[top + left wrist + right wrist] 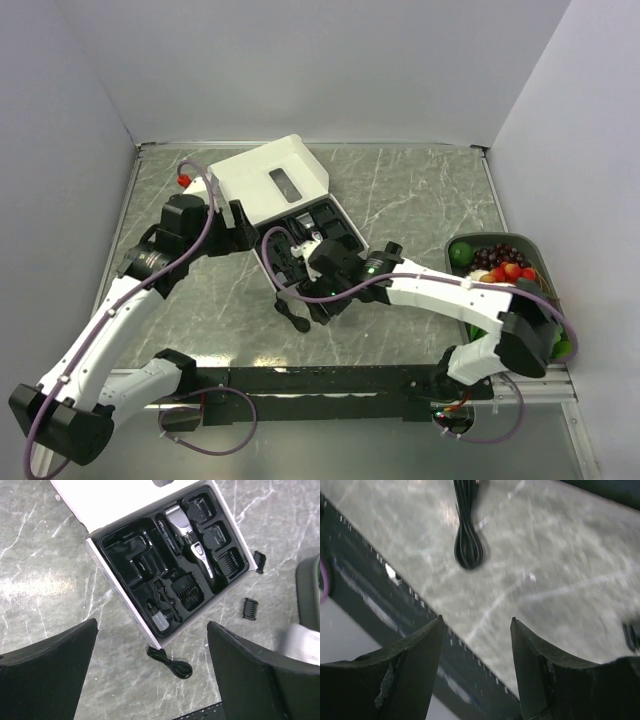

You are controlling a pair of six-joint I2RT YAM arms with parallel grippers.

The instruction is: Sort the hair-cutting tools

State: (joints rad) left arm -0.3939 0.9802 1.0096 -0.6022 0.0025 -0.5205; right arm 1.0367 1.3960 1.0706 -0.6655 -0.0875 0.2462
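The white box point(270, 180) lies open mid-table with its black tray point(125, 555). The black clipper with a silver blade end point(192, 547) lies in the tray, with several black attachments point(189, 592) in other slots. Two loose attachments lie on the table right of the box, one by its edge point(258, 561) and one nearer point(250, 608). A coiled black cable point(172, 662) lies off the box's near corner and also shows in the right wrist view point(467, 545). My left gripper point(152, 622) is open and empty beside the box's left edge. My right gripper point(476, 619) is open and empty over the table, near the cable.
A dark bowl point(538, 255) of fruit stands at the right edge. A small red plug shows on my left arm beside the box lid. My right arm point(430, 285) stretches across the table in front of the box. A dark rail point(330, 378) runs along the front.
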